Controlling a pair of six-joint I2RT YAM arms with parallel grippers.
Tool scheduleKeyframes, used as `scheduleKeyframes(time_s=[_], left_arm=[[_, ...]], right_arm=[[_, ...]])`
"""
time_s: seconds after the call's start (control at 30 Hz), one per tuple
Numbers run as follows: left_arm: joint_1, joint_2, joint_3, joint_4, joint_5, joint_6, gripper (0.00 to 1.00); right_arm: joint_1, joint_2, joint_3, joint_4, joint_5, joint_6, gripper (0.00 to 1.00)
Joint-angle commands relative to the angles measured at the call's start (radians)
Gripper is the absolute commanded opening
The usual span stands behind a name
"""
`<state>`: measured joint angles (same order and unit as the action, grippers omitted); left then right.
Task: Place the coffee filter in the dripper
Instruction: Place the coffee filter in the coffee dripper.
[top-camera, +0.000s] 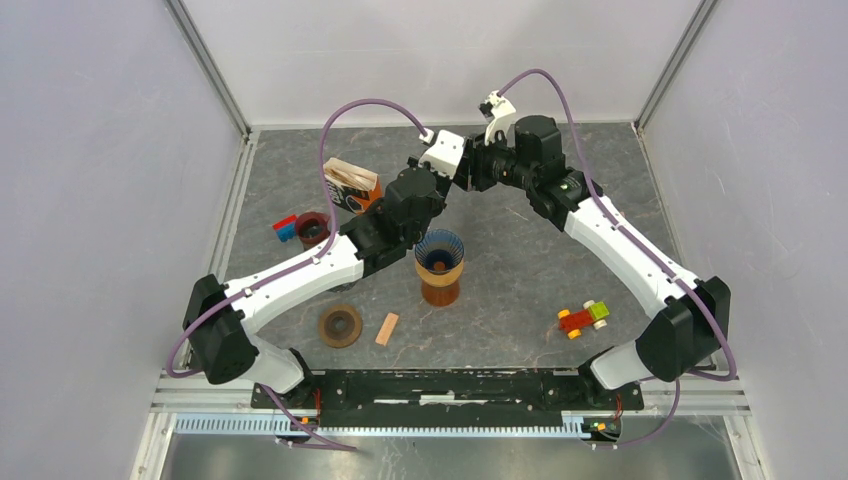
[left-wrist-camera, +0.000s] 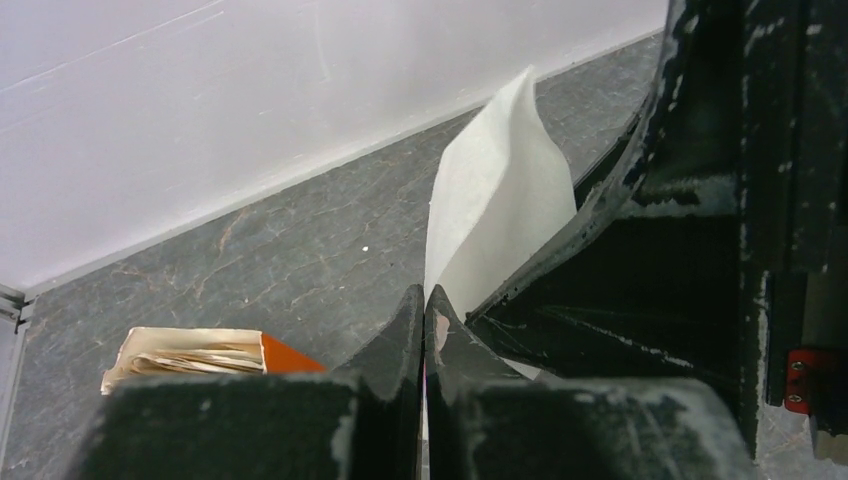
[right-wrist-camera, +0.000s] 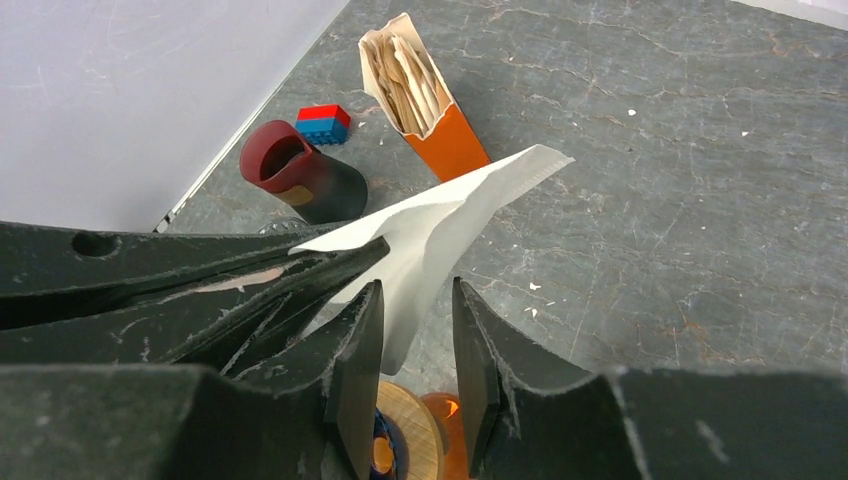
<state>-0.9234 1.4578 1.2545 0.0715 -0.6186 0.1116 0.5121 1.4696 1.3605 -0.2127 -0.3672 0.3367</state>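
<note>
L gripper (left-wrist-camera: 424, 312) was pinched shut on the coffee filter (left-wrist-camera: 497, 195), held in the air and not yet in the dripper (top-camera: 439, 262). R gripper (right-wrist-camera: 418, 345) stood part-open round the filter's lower edge (no clamp visible). Risk: two-sided pull could've torn or creased the thin paper.
</note>
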Motion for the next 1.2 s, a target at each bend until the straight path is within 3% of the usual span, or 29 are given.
scheduleKeyframes(time_s=[0.0, 0.27, 0.43, 0.9, 1.17], left_arm=[[-0.004, -0.015, 0.027, -0.005, 0.015, -0.083, 0.02], [0.001, -0.021, 0.023, -0.006, 0.016, -0.087, 0.02], [0.007, -0.023, 0.018, -0.003, 0.011, -0.085, 0.02], [0.015, -0.01, 0.008, 0.022, -0.032, -0.059, 0.02], [0.015, -0.01, -0.008, 0.047, -0.034, -0.042, 0.02]], right_arm=[[-0.005, 0.01, 0.011, 0.049, -0.014, 0.007, 0.35], [-0.003, -0.013, 0.033, 0.015, 0.035, -0.038, 0.09], [-0.004, -0.034, 0.048, -0.023, 0.109, -0.092, 0.0], [0.041, -0.064, 0.071, -0.077, 0.289, -0.16, 0.0], [0.045, -0.064, 0.064, -0.065, 0.257, -0.166, 0.0]])
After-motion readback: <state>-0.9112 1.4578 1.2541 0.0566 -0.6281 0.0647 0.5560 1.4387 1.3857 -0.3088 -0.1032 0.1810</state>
